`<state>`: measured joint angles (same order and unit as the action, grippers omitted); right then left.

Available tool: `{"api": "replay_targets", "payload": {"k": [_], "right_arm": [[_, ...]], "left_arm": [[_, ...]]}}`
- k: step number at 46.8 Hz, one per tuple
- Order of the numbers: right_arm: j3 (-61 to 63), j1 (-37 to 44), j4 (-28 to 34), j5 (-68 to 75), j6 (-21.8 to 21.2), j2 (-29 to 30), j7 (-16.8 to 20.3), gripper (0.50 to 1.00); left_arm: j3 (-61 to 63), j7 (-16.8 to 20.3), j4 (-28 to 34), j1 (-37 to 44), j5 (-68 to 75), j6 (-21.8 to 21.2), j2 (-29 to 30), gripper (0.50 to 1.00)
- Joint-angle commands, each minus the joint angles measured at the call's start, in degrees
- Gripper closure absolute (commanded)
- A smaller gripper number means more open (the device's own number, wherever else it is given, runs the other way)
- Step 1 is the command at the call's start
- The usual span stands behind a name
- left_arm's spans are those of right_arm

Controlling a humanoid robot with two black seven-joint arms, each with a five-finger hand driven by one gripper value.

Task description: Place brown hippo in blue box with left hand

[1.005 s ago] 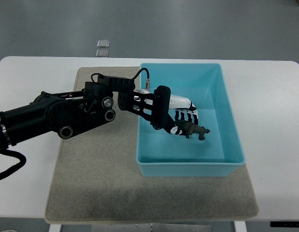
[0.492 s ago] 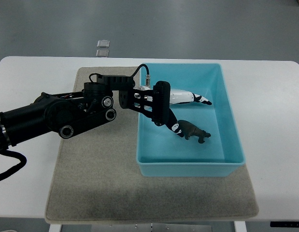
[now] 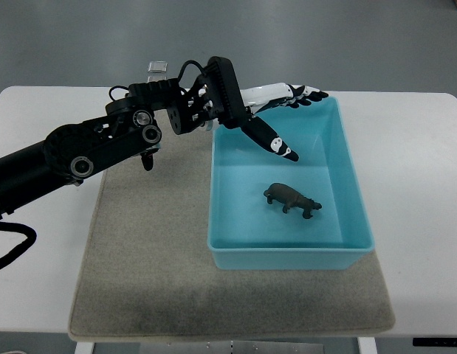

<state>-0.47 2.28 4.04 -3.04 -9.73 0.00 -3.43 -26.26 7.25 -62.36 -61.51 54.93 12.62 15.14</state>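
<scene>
On the floor of the blue box (image 3: 350, 184) stands the brown hippo (image 3: 291, 198), clear of the walls. Above the box's far part hangs the left robot hand (image 3: 276, 118), fingers spread wide, holding nothing. Box and grey mat (image 3: 147, 258) share the white desk (image 3: 420, 162); two small clear items (image 3: 157, 72) beyond it are hard to identify.

Only 1 camera shows the scene: a top view from the robot's own side, tilted steeply down and set fairly high. It takes in nearly the whole counter (image 3: 420, 147), the mat (image 3: 154, 280), and a strip of grey floor (image 3: 228, 37) beyond.
</scene>
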Motion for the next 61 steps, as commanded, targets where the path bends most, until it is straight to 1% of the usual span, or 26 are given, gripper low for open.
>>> {"api": "replay_targets", "payload": {"k": [1,7,14,20,23,32,35,41,44,55,61], "right_arm": [[0.0,0.0,0.0,0.0,0.1,0.0,0.0,0.564],[0.0,0.0,0.0,0.0,0.0,0.0,0.0,0.562],[0.0,0.0,0.0,0.0,0.0,0.0,0.0,0.564],[0.0,0.0,0.0,0.0,0.1,0.0,0.0,0.564],[0.0,0.0,0.0,0.0,0.0,0.0,0.0,0.564],[0.0,0.0,0.0,0.0,0.0,0.0,0.0,0.564],[0.0,0.0,0.0,0.0,0.0,0.0,0.0,0.564],[0.0,0.0,0.0,0.0,0.0,0.0,0.0,0.564],[0.0,0.0,0.0,0.0,0.1,0.0,0.0,0.564],[0.0,0.0,0.0,0.0,0.1,0.0,0.0,0.564],[-0.1,0.0,0.0,0.0,0.1,0.0,0.0,0.564]], "left_arm": [[-1.2,0.0,0.4,0.0,-4.4,-1.8,1.1,0.506],[-1.2,0.0,0.7,0.0,-10.8,-5.8,3.0,0.506],[-1.1,0.0,1.4,0.4,-19.7,-8.8,4.8,0.508],[-0.7,0.0,2.2,1.0,-29.7,-11.0,5.2,0.512],[-0.6,0.0,2.8,1.0,-33.5,-11.6,5.9,0.514],[-0.6,0.2,4.2,1.7,-40.5,-11.7,7.4,0.519],[-0.6,1.8,4.5,1.8,-42.4,-11.6,7.7,0.523],[-0.6,8.6,4.8,3.7,-43.6,-11.3,8.2,0.525],[-0.5,10.2,4.8,4.1,-43.6,-11.4,8.4,0.525],[-1.5,10.9,4.8,9.1,-44.1,-11.3,9.6,0.508],[-3.0,10.9,4.7,10.8,-50.3,-11.7,10.3,0.506]]}}
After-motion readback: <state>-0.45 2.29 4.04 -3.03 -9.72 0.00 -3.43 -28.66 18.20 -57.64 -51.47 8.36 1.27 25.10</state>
